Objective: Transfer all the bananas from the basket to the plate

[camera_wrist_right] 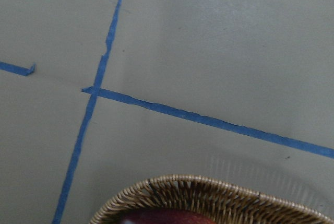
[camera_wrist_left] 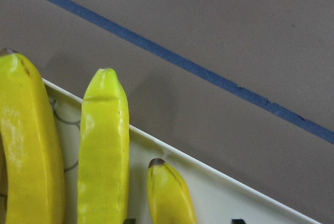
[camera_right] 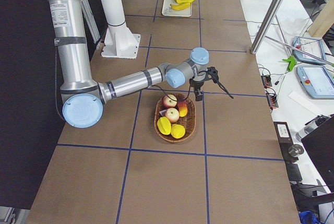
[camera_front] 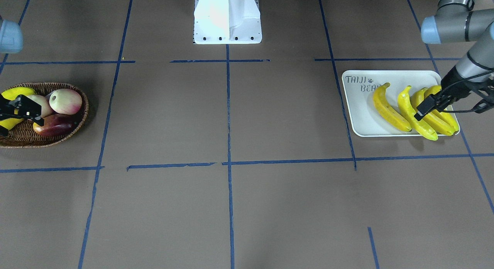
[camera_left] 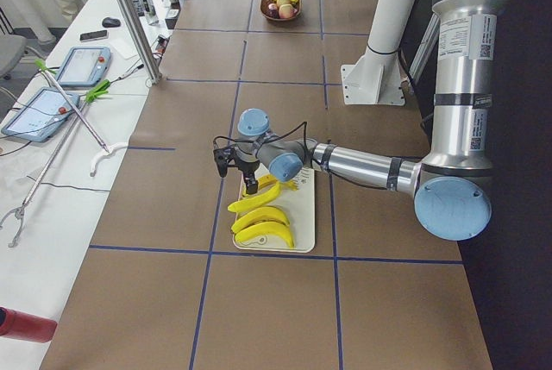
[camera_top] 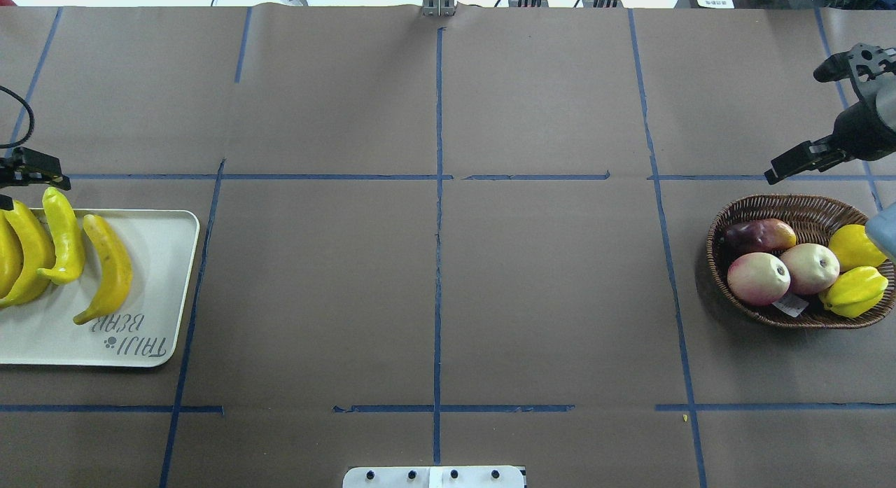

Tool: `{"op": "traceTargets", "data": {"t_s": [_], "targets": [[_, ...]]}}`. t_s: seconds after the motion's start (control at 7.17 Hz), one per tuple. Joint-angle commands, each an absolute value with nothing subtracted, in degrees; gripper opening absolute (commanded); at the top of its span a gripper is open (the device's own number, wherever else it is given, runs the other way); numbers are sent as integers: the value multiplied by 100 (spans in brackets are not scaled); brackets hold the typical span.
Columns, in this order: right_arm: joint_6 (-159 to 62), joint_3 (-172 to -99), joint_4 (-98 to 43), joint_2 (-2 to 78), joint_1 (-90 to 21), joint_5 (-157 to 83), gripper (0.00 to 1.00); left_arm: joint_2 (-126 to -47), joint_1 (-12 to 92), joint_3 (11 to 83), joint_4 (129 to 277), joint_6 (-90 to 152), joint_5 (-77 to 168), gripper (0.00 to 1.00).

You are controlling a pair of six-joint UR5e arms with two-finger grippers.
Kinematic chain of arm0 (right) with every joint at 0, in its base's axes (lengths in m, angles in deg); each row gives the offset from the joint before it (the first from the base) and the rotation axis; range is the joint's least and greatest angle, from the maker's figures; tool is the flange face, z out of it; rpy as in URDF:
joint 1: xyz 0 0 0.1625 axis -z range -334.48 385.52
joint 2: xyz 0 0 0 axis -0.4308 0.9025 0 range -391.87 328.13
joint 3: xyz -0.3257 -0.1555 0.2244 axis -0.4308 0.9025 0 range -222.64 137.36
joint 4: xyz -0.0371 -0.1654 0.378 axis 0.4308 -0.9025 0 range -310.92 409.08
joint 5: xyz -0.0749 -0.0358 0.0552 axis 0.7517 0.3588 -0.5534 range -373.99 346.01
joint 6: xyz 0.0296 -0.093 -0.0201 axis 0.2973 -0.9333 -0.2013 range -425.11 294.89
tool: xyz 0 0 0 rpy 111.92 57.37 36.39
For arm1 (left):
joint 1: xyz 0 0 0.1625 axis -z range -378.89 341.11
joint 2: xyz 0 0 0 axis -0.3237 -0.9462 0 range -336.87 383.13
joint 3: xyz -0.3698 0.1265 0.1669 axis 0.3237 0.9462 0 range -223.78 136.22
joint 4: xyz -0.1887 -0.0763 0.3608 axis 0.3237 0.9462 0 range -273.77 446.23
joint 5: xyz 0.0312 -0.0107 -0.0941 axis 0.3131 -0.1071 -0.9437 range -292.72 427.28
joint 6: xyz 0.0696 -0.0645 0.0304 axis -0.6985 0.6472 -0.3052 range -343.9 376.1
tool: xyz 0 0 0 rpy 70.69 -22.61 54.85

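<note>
Four bananas [camera_front: 389, 109] counted on the plate [camera_front: 359, 110], side by side, crowded toward the end away from the "TAIJI BEAR" print. Several tips reach over the plate's rim on the operators' side. The plate sits at the table's [camera_top: 434, 278] end on the robot's left. Left gripper [camera_front: 421, 112] hangs above the bananas, over that same rim. Its wrist view shows two dark fingers [camera_wrist_left: 237, 221] at the bottom edge, set apart with nothing clamped between them, so its fingers are spread and empty. It touches no banana. The basket [camera_top: 784, 202] is at the opposite end of the table, well apart from the plate, with no banana visible in it. It holds two round pink-and-cream fruits [camera_top: 758, 278], a dark red fruit [camera_top: 759, 234], a ridged yellow starfruit [camera_top: 854, 292] and a second plain yellow fruit [camera_top: 854, 246]. Right gripper [camera_top: 775, 171] is raised near the basket's rim on the operators' side. Its wrist view takes in only that rim, part of the dark red fruit, the table and blue tape lines [camera_wrist_right: 209, 120]. No fruit is seen in its fingers, but whether they are spread or closed cannot be told. The white robot base [camera_front: 227, 18] stands midway between the two ends.
</note>
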State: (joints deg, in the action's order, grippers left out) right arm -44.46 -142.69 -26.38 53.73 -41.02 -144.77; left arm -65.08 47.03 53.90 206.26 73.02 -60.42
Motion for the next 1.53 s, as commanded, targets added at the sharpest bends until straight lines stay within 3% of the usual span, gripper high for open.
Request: {"op": "traceTargets", "data": {"t_s": [0.0, 0.42, 0.84, 1.4], "targets": [[-5320, -14205, -2659, 5697, -4513, -14477, 99, -6388, 5508, 5421, 19546, 4507, -6298, 100], [-6927, -14249, -3684, 5707, -5259, -14494, 99, -6432, 6450, 5369, 17549, 942, -6298, 100], [-7433, -14196, -4661, 5873, -6252, -14512, 99, -6336, 6943, 5334, 17262, 757, -6333, 100], [-7328, -14213, -4593, 6594, -6360, -14556, 99, -6327, 7024, 5430, 17219, 740, -6350, 100]]}}
